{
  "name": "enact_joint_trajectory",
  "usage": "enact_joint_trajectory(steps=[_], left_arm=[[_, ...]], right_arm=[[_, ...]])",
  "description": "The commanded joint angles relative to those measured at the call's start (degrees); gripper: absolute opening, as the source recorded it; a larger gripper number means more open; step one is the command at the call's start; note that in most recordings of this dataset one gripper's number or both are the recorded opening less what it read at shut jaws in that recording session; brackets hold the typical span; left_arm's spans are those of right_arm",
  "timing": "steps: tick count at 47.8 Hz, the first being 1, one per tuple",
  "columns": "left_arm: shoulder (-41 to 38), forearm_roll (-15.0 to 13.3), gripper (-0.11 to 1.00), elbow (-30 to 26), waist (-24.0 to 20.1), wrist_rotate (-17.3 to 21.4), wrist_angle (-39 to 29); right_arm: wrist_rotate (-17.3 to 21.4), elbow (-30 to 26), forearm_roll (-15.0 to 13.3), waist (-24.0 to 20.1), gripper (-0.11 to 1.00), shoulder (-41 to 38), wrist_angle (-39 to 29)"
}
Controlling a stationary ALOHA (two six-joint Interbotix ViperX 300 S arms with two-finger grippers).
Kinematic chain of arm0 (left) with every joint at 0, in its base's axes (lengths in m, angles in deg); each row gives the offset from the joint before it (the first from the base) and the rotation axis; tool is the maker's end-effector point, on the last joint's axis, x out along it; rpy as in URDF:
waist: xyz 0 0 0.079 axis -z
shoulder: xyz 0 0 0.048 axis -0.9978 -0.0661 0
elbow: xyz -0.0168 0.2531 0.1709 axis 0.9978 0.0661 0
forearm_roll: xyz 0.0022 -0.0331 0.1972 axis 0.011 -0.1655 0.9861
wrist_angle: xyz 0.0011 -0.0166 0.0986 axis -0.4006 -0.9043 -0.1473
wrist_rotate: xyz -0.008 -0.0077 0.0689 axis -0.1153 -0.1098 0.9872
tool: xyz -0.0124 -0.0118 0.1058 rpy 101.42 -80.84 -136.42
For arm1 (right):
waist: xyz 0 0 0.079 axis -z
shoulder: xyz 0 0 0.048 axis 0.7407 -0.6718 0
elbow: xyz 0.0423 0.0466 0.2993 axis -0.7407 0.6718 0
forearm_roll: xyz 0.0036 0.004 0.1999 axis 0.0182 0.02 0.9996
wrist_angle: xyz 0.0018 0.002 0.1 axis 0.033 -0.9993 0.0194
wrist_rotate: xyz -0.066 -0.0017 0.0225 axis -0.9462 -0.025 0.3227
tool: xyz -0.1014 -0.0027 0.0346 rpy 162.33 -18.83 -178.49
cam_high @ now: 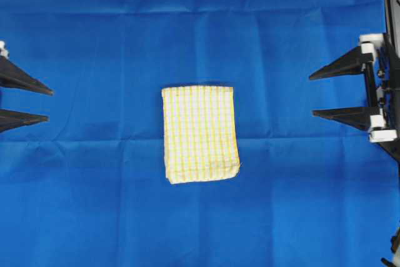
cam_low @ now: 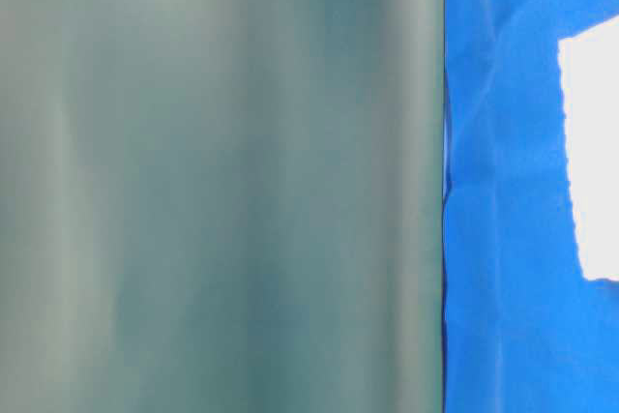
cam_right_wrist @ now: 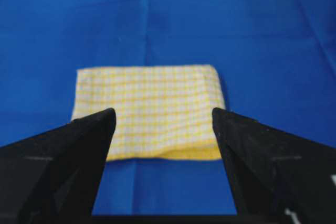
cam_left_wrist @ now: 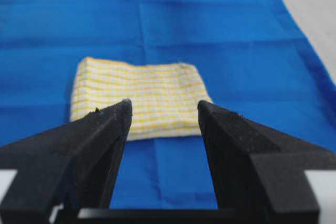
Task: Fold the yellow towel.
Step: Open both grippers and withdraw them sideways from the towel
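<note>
A large plain blue cloth [cam_high: 200, 23], creased in soft lines, covers the whole work surface, and the table-level view is mostly filled by a blurred grey-green panel [cam_low: 213, 181] with only a strip of the blue beside it.

In the middle lies the yellow towel [cam_high: 200, 134], a thin cloth with fine yellow-and-white checks and yellow hems, already gathered into a compact layered rectangle, neat except for a slightly bowed near edge. To my eye the folding is done or very nearly so, and the step in hand is the arms standing clear of it.

The left gripper [cam_high: 45, 104] sits at one side of the cloth, its black fingers parted to a moderate gap with nothing between them; from its wrist view the towel lies ahead of the jaws, well apart from the tips. The right gripper [cam_high: 311, 95] sits at the opposite side with its jaws spread wide and empty, the towel likewise ahead of and framed between its fingers [cam_right_wrist: 73, 145], not touching them.

If another fold were wanted, the next move would call for both sets of jaws to come in low, pinch one short edge, and carry it over to the far one. Otherwise nothing more is needed.

No containers are in sight.
</note>
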Motion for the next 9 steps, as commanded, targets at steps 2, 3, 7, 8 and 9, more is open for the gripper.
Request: enact_joint_trajectory(steps=[2, 3, 7, 8, 9], left_arm=[[3.43, 0.00, 0.47, 1.67, -0.70, 0.00, 0.18], [3.78, 0.00, 0.47, 2.02, -0.79, 0.00, 0.18], [4.83, 0.00, 0.47, 3.43, -1.23, 0.00, 0.18], [4.83, 0.00, 0.47, 3.78, -1.32, 0.00, 0.09], [4.83, 0.00, 0.47, 3.96, -1.32, 0.00, 0.09]], right_arm=[[-0.09, 1.76, -0.09, 0.62, 0.75, 2.46, 0.09], [-0.09, 2.20, -0.09, 0.70, 0.75, 2.72, 0.18], [-0.09, 3.52, 0.00, 0.70, 0.75, 3.43, 0.44], [-0.09, 3.78, 0.00, 0.70, 0.75, 3.52, 0.53], [0.00, 4.04, 0.00, 0.70, 0.75, 3.52, 0.53]])
